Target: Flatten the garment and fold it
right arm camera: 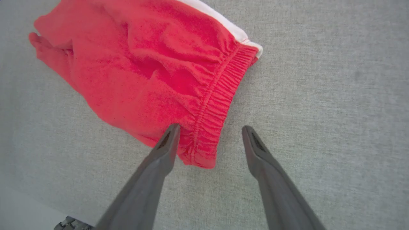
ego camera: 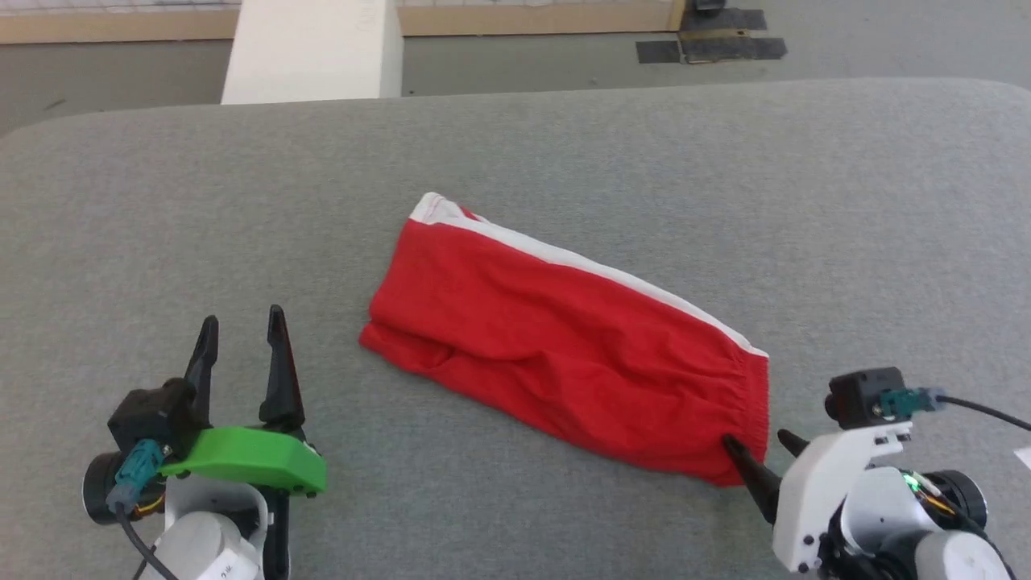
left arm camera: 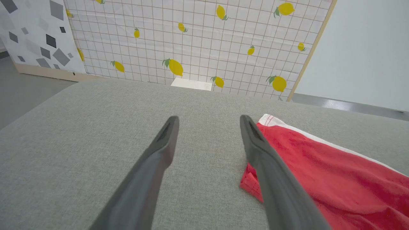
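Right gripper (ego camera: 757, 437) (right arm camera: 210, 127): jaws spread wide, nothing held. It hangs low at the near right end of the garment (ego camera: 564, 346) (right arm camera: 143, 70). One finger (right arm camera: 159, 153) has its tip over the red cloth just inside the waistband (right arm camera: 217, 95); the other stands over bare surface. The waistband's near corner lies between them. Contact with the cloth: cannot tell.

Left gripper (ego camera: 242, 316) (left arm camera: 209, 117): jaws also wide apart, empty, over bare cloth on the near left part of the grey fabric surface (ego camera: 564, 145). It sits just beside the garment's leg end without touching it.

Room to move: broad open grey on all sides of the garment, and a wide bare band between it and the far edge. The far corners are rounded. Beyond the far edge are grey floor, a white block (ego camera: 314, 48) and dark mats (ego camera: 709, 44). The left wrist view shows a lemon-print grid panel (left arm camera: 191, 41) standing past the edge.

Garment: bright red shorts lying about mid-surface as one long narrow shape. It slants from the far left down to the near right. A white stripe (ego camera: 580, 262) runs along its far long side. The gathered waistband is at the right end, the hem at the left. Soft wrinkles and a rolled fold show along the near side by the hem end.
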